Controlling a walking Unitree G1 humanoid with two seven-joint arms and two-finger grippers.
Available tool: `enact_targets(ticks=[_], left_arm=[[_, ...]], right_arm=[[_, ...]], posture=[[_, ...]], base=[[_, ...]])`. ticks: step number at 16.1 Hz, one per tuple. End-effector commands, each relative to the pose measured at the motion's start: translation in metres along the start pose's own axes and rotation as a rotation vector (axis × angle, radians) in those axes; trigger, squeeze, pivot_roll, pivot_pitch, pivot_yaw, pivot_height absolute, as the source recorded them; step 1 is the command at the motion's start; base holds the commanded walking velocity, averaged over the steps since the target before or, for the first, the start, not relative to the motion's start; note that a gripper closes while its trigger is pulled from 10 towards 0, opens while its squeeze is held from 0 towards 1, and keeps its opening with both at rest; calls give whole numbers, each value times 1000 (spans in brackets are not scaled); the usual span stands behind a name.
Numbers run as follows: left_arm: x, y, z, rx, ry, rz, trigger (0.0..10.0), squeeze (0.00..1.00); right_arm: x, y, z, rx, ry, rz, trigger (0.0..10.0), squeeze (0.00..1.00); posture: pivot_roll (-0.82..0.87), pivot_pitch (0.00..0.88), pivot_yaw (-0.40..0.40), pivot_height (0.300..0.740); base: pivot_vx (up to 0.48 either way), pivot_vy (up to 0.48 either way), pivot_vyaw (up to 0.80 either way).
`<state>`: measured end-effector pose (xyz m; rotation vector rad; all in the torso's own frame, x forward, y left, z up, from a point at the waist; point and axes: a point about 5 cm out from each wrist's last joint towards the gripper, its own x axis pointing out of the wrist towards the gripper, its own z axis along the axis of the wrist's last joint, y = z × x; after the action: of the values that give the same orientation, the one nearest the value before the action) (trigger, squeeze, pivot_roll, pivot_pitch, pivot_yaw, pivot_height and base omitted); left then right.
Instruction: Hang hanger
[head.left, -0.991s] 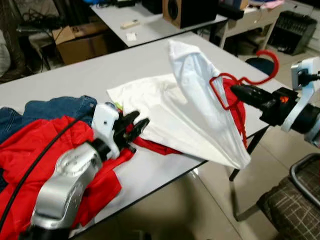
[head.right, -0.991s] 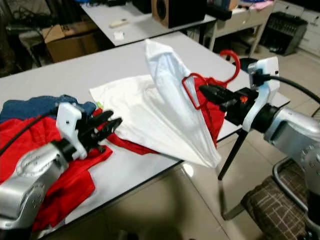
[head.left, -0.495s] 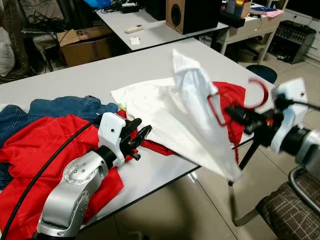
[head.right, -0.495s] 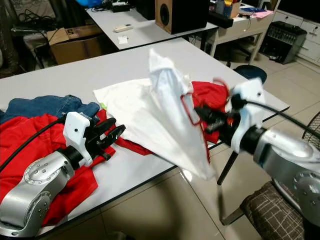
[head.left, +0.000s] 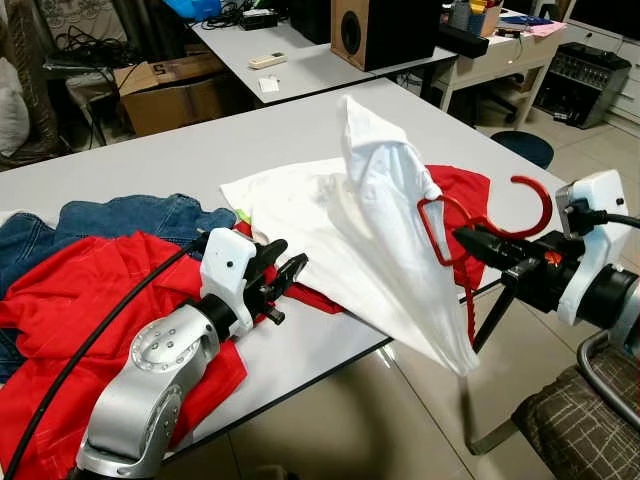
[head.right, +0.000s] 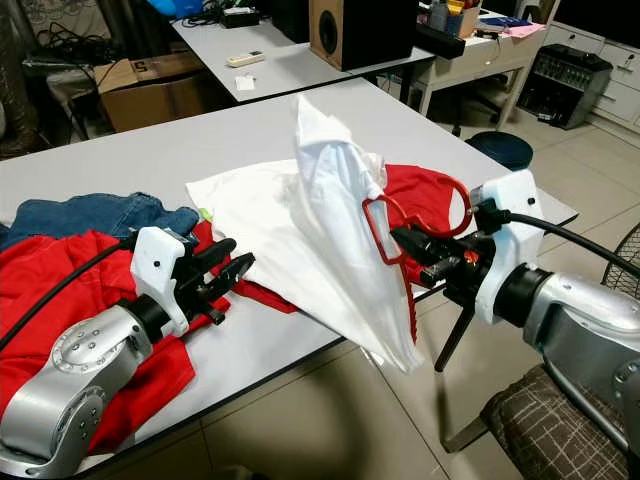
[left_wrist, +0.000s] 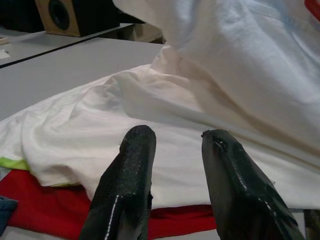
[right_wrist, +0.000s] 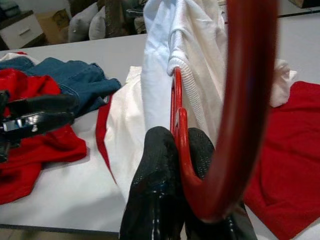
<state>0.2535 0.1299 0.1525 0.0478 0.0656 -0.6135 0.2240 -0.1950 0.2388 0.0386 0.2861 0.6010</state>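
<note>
My right gripper is shut on a red plastic hanger off the table's right edge; its hook curls up above the fingers. A white shirt hangs on the hanger, lifted into a peak, its lower part still trailing over the grey table and past the edge. My left gripper is open just above the table, its fingers pointing at the white shirt's spread hem without touching it.
Red garments and blue jeans lie heaped at the table's left under my left arm. Another red cloth lies under the white shirt. A plaid seat stands at lower right. A speaker sits on the far table.
The camera view shifted. My right gripper lowered the hanger and shirt a little, and the shirt's free end now hangs lower. The left gripper stays open.
</note>
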Motion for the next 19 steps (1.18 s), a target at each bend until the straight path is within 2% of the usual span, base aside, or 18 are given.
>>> enact_targets(ticks=[1,8,12,19], left_arm=[[-2,-2,2,19,-1,-3,10000,0],[-3,-4,1,24,2,-13,10000,0],[-2,-6,1,23,3,-12,10000,0],[-2,-7,1,23,7,-12,10000,0]], right_arm=[[-4,5,0,-3,6,19,10000,0],[-7,8,-6,5,32,23,10000,0],[-3,15,-14,33,37,31,10000,0],[-3,15,-22,53,56,12,10000,0]], posture=[[19,0,51,740],[21,0,49,740],[22,0,48,740],[20,0,47,740]], base=[[0,0,0],[0,0,0],[-328,0,0],[-305,0,0]])
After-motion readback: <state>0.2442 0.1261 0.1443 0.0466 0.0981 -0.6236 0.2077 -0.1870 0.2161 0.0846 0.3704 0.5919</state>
